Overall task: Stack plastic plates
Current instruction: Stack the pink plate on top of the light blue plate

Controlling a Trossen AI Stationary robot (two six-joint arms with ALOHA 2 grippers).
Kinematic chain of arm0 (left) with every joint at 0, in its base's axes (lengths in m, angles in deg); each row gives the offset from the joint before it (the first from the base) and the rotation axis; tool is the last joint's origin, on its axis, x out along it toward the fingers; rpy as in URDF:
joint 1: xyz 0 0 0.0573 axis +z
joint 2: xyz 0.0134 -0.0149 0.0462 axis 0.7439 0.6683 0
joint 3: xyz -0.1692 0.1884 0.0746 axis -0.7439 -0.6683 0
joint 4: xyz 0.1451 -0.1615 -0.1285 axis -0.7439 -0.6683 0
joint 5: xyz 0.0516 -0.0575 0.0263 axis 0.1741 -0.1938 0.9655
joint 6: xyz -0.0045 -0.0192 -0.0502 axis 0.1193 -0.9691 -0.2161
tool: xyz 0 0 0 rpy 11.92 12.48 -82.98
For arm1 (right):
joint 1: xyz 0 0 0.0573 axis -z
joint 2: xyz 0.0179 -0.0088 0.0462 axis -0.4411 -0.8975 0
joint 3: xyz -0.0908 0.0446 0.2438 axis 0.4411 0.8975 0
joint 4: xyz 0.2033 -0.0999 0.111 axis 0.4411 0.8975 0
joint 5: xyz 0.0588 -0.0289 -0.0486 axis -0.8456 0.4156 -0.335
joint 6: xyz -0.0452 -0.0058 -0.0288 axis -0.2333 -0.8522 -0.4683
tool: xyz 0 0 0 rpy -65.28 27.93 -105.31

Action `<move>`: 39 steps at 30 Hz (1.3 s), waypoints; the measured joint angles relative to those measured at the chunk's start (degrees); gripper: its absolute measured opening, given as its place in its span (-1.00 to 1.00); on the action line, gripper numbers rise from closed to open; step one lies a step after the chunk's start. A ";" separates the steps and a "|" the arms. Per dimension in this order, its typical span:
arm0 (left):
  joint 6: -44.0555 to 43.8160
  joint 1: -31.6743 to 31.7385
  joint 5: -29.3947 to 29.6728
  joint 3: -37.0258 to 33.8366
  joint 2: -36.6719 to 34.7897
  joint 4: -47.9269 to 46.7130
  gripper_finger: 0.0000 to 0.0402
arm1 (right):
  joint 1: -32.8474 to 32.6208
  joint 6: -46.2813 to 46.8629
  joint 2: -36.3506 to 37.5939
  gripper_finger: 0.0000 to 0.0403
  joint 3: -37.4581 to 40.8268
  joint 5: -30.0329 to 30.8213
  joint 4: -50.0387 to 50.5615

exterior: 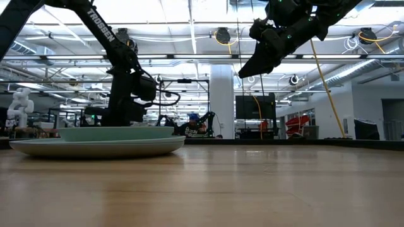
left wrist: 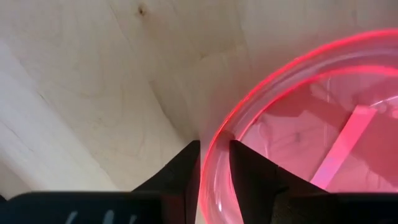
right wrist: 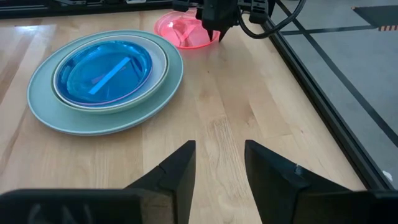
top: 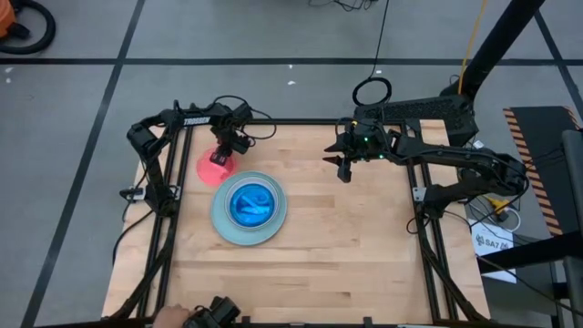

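A translucent pink-red small plate [top: 216, 167] lies near the table's far left corner; it also shows in the right wrist view [right wrist: 181, 31]. My left gripper [top: 226, 148] is part open around the plate's far rim. A stack [top: 249, 208] sits just nearside of it: a large pale grey-green plate [right wrist: 43, 106] at the bottom, a paler plate on that, and a translucent blue plate [right wrist: 102, 70] on top. In the low view the stack [exterior: 95, 144] rests flat on the wood. My right gripper [top: 344, 166] hangs open, high over the far middle of the table [exterior: 252, 63]. My left gripper has the pink plate's rim [left wrist: 211, 163] between its two parted fingers, one finger [left wrist: 181, 171] outside the plate and one [left wrist: 252, 174] inside the bowl. It comes from above at the plate's far side. The plate's near edge [right wrist: 186, 46] seems to rest on the table.
Bare wood spreads across the table's middle and right [top: 355, 237]. Black frame rails [right wrist: 311, 68] border the table. A hand with a dark object [top: 205, 315] shows at the near edge. The room behind holds other rigs and a seated person [exterior: 194, 126].
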 joint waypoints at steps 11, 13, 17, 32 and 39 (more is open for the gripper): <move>1.11 0.11 3.70 0.00 0.00 -0.02 -0.58 | 0.00 -0.07 0.00 -0.35 0.00 0.00 0.00; 1.07 0.11 3.71 0.00 0.00 -0.03 -0.65 | 0.00 -0.08 0.00 -0.35 0.00 0.00 0.00; -0.42 0.11 3.81 0.01 -0.11 -0.05 -0.81 | 0.00 -0.07 -0.02 -0.35 0.00 0.00 0.00; -8.52 0.20 4.15 6.68 -0.11 -3.23 -0.97 | 0.00 1.13 0.00 -0.35 0.00 0.00 0.00; -11.80 0.31 4.13 13.19 -0.07 -8.05 -0.98 | 0.00 1.18 0.00 -0.35 -0.02 0.00 0.18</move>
